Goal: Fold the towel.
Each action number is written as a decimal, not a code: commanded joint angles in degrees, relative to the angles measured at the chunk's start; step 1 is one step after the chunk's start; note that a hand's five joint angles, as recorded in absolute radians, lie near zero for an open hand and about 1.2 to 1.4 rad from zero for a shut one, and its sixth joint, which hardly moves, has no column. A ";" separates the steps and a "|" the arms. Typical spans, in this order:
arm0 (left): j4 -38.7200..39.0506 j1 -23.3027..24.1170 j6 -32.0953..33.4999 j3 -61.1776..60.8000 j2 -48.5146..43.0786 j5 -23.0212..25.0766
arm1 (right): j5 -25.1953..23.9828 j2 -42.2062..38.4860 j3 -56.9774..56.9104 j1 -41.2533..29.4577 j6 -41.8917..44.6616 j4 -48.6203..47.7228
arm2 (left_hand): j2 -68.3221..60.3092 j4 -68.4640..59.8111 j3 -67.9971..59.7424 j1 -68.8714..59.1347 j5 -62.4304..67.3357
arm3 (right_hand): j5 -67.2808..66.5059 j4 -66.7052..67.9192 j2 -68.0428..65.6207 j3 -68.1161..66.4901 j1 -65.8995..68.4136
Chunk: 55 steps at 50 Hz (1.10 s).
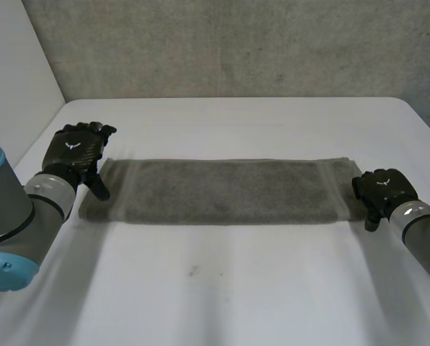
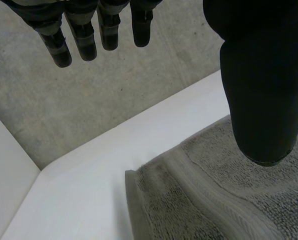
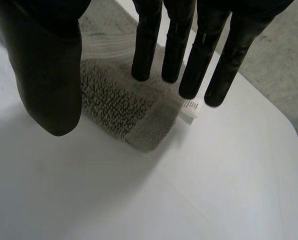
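Flanking the strip-shaped grey towel [image 1: 222, 191] at nine and three o'clock, the left hand [image 1: 74, 155] and right hand [image 1: 381, 189] are held straight-fingered, nothing gripped; crosswise folding is judged not yet done.

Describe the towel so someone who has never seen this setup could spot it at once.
Start at the white table below the grey wall, and look between the black left hand and right hand. The towel is the long grey strip lying flat across it, one short end at each hand. It alone is soft cloth, with a flat woven band near each end.
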State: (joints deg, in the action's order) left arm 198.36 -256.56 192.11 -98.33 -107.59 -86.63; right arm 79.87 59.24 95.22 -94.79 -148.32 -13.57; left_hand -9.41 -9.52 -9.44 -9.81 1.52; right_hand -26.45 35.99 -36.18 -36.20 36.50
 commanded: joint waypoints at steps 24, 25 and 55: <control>0.18 0.10 0.02 -1.51 -0.07 -0.03 | 2.57 -0.61 -7.33 19.73 15.70 1.18 | -0.59 -0.48 -0.56 -0.19 -1.52 | -43.55 44.01 -43.82 -43.80 43.50; 0.18 0.10 0.02 -1.51 -0.07 -0.03 | 2.49 -0.18 -7.94 19.21 15.52 1.09 | -0.59 -0.48 -0.56 -0.19 -1.52 | -43.55 44.01 -43.82 -43.80 43.50; 1.41 0.10 0.02 -2.48 -0.07 -0.29 | 2.49 -15.99 -27.28 -43.46 7.43 2.23 | -0.59 -0.48 -0.56 -0.19 -1.52 | -43.55 44.01 -43.82 -43.80 43.50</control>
State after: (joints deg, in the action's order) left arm 199.52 -256.51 192.13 -100.74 -107.66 -86.93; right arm 82.24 47.45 68.98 -135.63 -141.07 -12.26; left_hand -9.41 -9.51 -9.44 -9.81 1.52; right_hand -66.67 76.85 -76.47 -76.38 75.62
